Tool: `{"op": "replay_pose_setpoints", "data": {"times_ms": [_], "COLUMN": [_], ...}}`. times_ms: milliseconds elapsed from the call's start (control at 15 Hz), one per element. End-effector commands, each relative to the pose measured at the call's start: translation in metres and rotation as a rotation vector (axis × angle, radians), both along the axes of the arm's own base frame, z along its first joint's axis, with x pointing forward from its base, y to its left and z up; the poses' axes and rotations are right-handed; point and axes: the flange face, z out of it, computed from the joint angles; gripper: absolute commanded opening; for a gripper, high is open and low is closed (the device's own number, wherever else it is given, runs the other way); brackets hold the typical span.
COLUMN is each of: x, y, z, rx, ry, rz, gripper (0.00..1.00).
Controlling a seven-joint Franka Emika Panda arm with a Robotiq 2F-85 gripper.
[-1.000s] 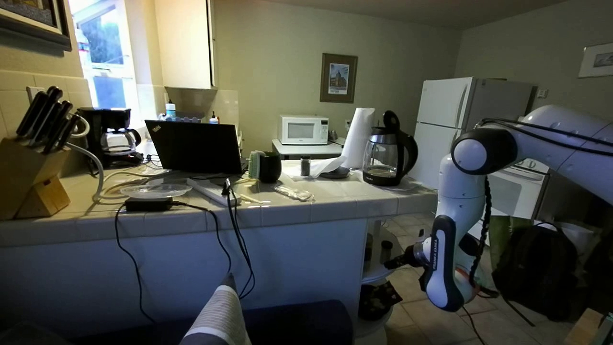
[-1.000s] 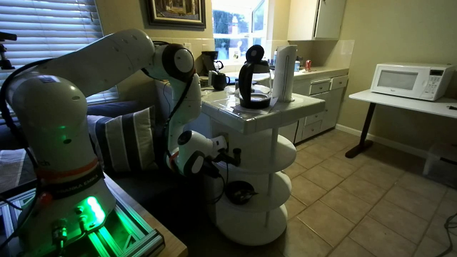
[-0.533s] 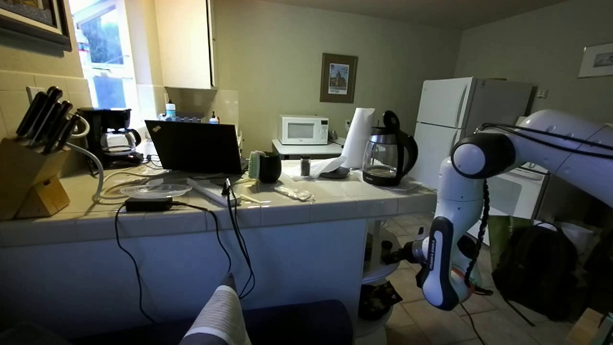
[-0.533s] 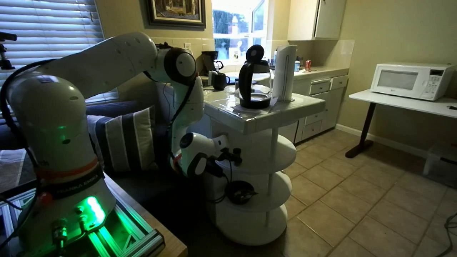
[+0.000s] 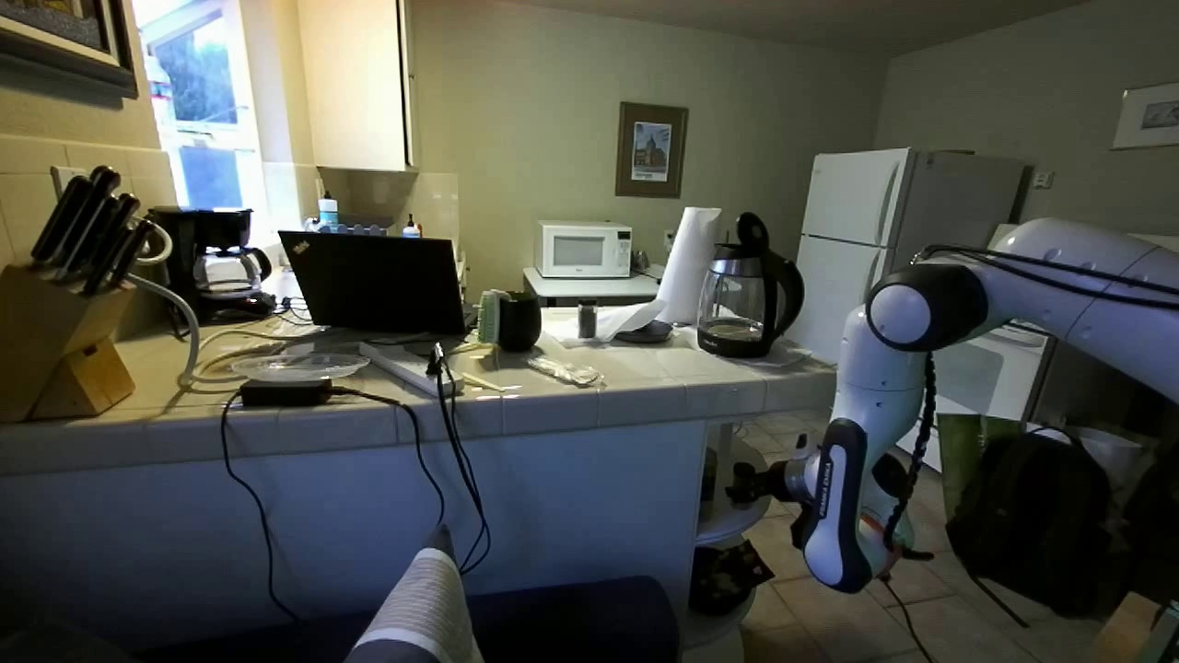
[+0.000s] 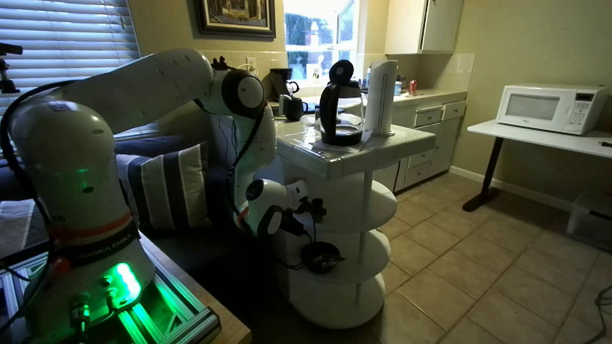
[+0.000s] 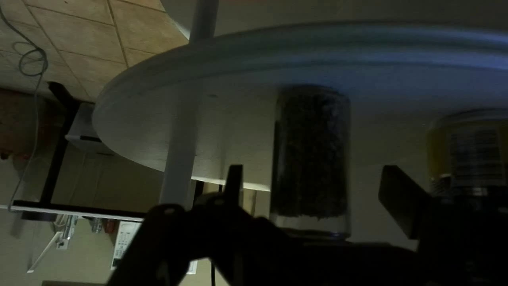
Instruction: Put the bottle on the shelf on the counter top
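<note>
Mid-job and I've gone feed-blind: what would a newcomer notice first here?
Probably the bright green light on the robot's base, low at the left of an exterior view. Next, the glass kettle, its lid raised, near the end of the counter top. In the dim wrist view, the open claw shows fingers on either side of a dark-filled glass bottle on the shelf.

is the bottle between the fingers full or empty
Nearly full: in the wrist view, the bottle holds dark contents up to a clear strip near its top.
</note>
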Motion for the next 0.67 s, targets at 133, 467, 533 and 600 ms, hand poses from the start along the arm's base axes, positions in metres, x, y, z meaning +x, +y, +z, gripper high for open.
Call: {"op": "replay_pose_setpoints", "data": {"times_ms": [133, 467, 533, 600], "x": [-0.0026, -0.0052, -0.0058, -0.0064], "y": [-0.0036, -0.0049, -0.0047, -0.0045], "z": [-0.0095, -0.0059, -0.0051, -0.0042], "rx": [0.007, 0.01, 0.01, 0.012], "ry": [0.012, 0.011, 0.012, 0.015], "rz": [-0.011, -0.025, -0.026, -0.028], "gripper": [0.42, 0.23, 0.23, 0.23]}}
